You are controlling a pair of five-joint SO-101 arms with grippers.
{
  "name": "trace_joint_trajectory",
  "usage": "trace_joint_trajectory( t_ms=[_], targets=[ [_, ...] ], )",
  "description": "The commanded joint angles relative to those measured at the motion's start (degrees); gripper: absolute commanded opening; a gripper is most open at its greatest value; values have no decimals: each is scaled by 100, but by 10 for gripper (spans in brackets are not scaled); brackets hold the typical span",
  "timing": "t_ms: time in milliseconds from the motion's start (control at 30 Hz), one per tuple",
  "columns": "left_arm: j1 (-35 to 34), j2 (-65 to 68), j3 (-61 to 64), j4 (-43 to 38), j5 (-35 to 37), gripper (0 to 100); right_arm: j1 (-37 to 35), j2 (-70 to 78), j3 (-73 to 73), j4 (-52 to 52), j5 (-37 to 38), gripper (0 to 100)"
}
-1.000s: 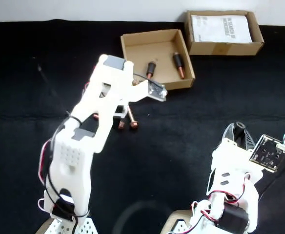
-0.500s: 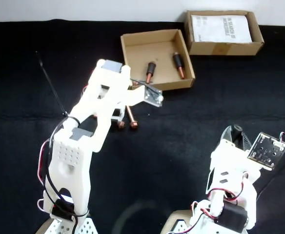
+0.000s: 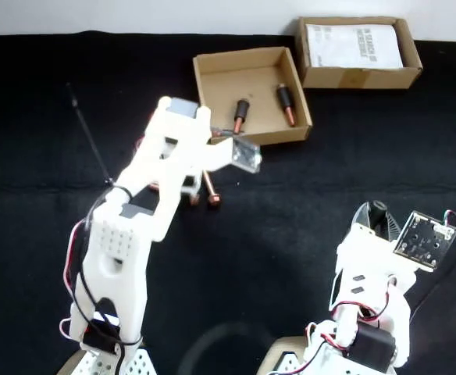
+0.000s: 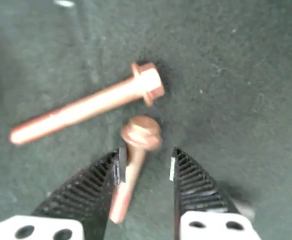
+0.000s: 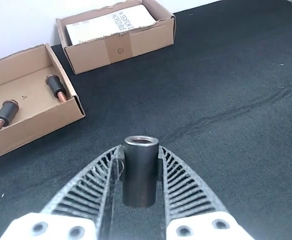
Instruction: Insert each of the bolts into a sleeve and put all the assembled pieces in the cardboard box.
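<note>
The only writing in sight was on a white printed sheet [image 3: 353,45] with several lines of dark print. It lay flat in the second box [image 3: 358,77], at the far right of the black table cloth [image 3: 329,172], and took up nearly the whole floor of that box.

The cardboard box [image 3: 216,86] stood just beside it, nearer the middle of the table, open at the top. In it lay 3 assembled pieces, each a copper bolt with a dark sleeve on it. One piece [image 3: 240,113] lay near the middle of the floor. Another piece [image 3: 286,103] lay close to the right wall, apart from the first.

On the cloth in front of the cardboard box lay 2 loose copper bolts. The left gripper [image 4: 146,156] hung low over them with its jaws parted. The first bolt [image 4: 135,150] lay in the gap, its flanged head past the tips and its shank against 1 jaw, with the other jaw clear of it. The second bolt [image 4: 88,107] lay crosswise just beyond, its head near the first bolt's head.

The right gripper [image 5: 140,148] was raised at the near right of the table, well apart from both boxes. Its jaws were closed on a dark metal sleeve [image 5: 140,175], whose open bore faced outward at the fingertips.
</note>
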Motion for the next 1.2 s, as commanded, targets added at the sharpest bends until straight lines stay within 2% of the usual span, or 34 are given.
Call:
trace_joint_trajectory(
  t_ms=[0, 267, 400, 567, 767, 933, 1167],
  targets=[
    [75, 119, -435, -35, -132, 158, 66, -66, -31, -110, 44, 8],
    [66, 462, -796, -35, -149, 152, 48, -66, -31, -110, 53, 8],
    [101, 497, -778, -35, -141, 0, 48, -66, -48, -119, 53, 8],
    [92, 488, -778, -18, -88, 8, 48, -66, -84, -145, 53, 8],
    [40, 189, -1367, 79, 1451, 8, 13, -48, -40, -708, -26, 8],
    [-101, -453, -2044, 132, 2892, 8, -470, -13, -66, -778, -659, 8],
    [-154, -1534, -2413, 571, 4387, 8, -1191, -13, -92, -769, -1354, 8]
  ],
)
